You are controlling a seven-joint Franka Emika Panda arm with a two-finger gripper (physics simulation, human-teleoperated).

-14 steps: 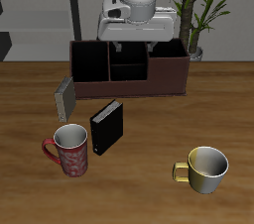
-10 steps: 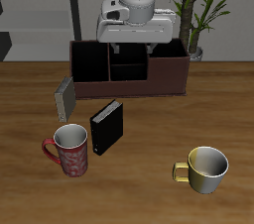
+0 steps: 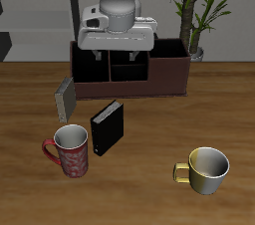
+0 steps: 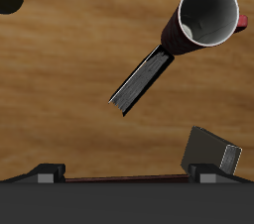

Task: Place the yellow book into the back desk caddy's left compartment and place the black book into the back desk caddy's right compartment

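Grey-fingered claw (image 3: 116,59) hangs spread wide and empty above the caddy (image 3: 129,71). Black book (image 3: 108,126) and yellow book (image 3: 66,100) stand untouched toward the table's front edge.

The back desk caddy (image 3: 129,72) stands far back on the surface (image 3: 149,194), the gripper (image 3: 117,62) above it. The yellow book (image 3: 66,99) stands just before one end of the caddy; the black book (image 3: 108,127) stands nearer the front, beside a mug (image 3: 70,150). Another mug (image 3: 206,168) sits well apart
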